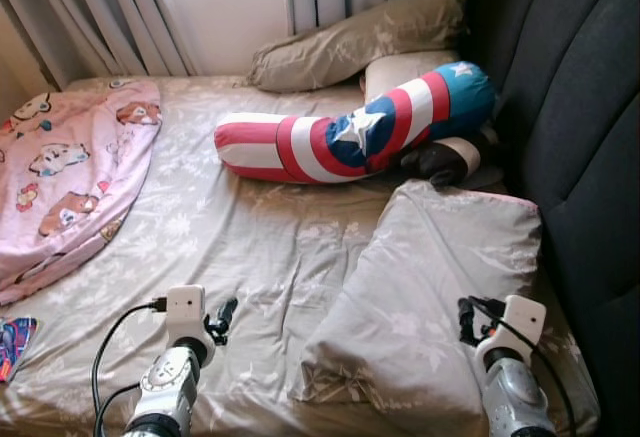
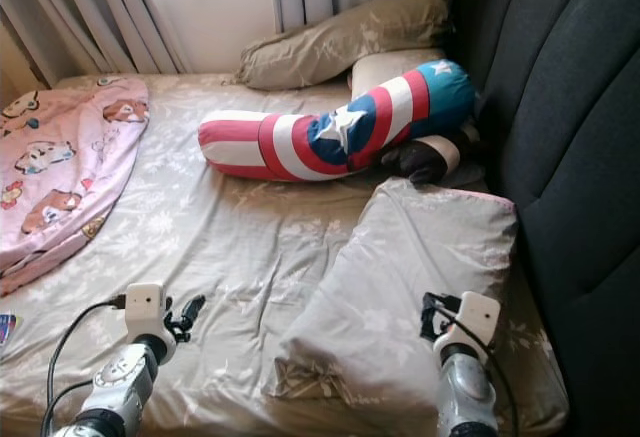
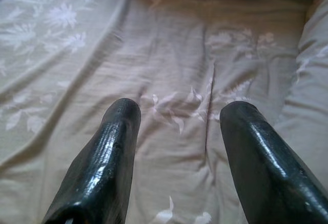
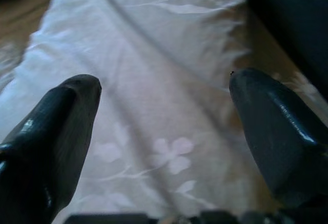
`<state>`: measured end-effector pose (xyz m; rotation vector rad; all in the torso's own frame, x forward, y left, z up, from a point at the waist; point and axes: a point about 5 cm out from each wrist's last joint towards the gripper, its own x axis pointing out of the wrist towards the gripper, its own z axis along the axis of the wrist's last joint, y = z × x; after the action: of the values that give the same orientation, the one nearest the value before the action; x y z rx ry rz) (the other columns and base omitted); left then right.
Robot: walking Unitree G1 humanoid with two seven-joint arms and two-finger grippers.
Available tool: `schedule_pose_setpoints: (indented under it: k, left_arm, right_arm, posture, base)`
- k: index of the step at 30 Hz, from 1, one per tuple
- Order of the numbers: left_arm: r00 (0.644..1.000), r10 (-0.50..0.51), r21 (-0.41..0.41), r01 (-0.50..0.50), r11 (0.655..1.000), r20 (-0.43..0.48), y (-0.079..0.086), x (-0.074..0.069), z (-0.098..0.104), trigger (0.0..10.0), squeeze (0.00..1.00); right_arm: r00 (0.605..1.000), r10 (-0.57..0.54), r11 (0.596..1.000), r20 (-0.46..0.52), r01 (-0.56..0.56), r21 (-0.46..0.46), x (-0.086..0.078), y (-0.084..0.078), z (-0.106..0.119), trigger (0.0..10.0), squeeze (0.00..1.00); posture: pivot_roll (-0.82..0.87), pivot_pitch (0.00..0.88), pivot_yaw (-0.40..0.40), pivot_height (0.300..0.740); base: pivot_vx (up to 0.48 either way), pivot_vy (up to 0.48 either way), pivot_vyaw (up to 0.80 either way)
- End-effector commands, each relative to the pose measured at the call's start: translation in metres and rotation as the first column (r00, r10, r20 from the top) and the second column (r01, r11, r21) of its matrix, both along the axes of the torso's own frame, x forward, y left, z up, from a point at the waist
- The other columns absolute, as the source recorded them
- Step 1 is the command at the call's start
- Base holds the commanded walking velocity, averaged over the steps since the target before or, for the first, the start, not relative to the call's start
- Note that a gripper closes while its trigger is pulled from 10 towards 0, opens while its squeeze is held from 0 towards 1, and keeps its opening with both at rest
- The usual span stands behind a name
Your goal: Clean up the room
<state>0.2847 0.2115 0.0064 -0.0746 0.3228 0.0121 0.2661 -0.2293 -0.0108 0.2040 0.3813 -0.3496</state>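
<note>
- Left gripper: fingers spread wide, holding nothing, well above the bedsheet beside the grey pillow
- Right gripper: parted wide too, empty, above that pillow
- Beyond the pillow: striped star bolster; tan pillow by curtains
- Left of it: pink blanket; right: dark headboard

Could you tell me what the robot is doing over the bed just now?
The robot stands at a bed it is tidying. Its right gripper is open over the large grey pillow by the dark headboard; its left gripper is open above the bare sheet. Neither holds anything. A striped star bolster lies further up, a pink blanket on the left.
</note>
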Motion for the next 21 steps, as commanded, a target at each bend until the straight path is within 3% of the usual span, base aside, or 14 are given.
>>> schedule_pose_setpoints:
  k: [1,7,8,11,14,20,21]
  left_arm:
    - [0.999,0.007,0.009,-0.007,1.000,0.043,0.003,0.001,0.005,10.0,0.00]
    - [0.997,-0.010,0.017,0.008,1.000,0.081,0.005,-0.003,0.007,10.0,0.00]
    - [0.996,-0.013,0.018,0.011,1.000,0.084,0.006,-0.004,0.007,10.0,0.00]
    - [0.997,-0.022,0.026,0.020,0.999,0.077,0.007,-0.008,0.005,10.0,0.00]
    - [0.997,-0.037,0.038,0.035,0.999,0.065,0.009,-0.009,0.004,10.0,0.00]
    - [0.994,-0.044,0.049,0.040,0.998,0.096,0.014,-0.004,0.013,10.0,0.00]
    - [0.994,-0.049,0.051,0.044,0.998,0.101,0.014,-0.003,0.014,10.0,0.00]
  right_arm:
    - [0.999,-0.020,1.000,-0.035,0.020,0.008,-0.009,-0.001,-0.008,10.0,0.00]
    - [0.998,0.003,1.000,-0.062,-0.002,0.014,-0.025,-0.001,-0.019,10.0,0.00]
    - [0.998,-0.028,0.999,-0.051,0.030,0.026,-0.028,-0.004,-0.019,10.0,1.00]
    - [0.995,-0.072,0.996,-0.063,0.075,0.045,-0.035,-0.010,-0.023,10.0,1.00]
    - [0.989,-0.029,0.999,-0.142,0.033,0.028,-0.042,-0.006,-0.032,10.0,1.00]
    - [0.987,-0.080,0.994,-0.140,0.089,0.060,-0.040,-0.011,-0.030,10.0,1.00]
    - [0.987,-0.082,0.993,-0.141,0.092,0.068,-0.039,-0.011,-0.030,10.0,0.08]
  posture:
    - [0.01,0.111,0.037,0.740]
    - [0.01,0.163,0.050,0.740]
    - [0.02,0.179,0.059,0.740]
    - [0.01,0.183,0.075,0.740]
    - [0.02,0.192,0.085,0.740]
    - [0.03,0.204,0.097,0.740]
    - [0.04,0.212,0.106,0.740]
  base:
    - [0.000,0.000,0.00]
    - [0.000,0.000,0.00]
    - [0.000,0.000,0.00]
    - [0.000,0.000,0.00]
    - [0.000,0.000,0.00]
    - [0.000,0.000,0.00]
    - [0.000,0.000,0.00]
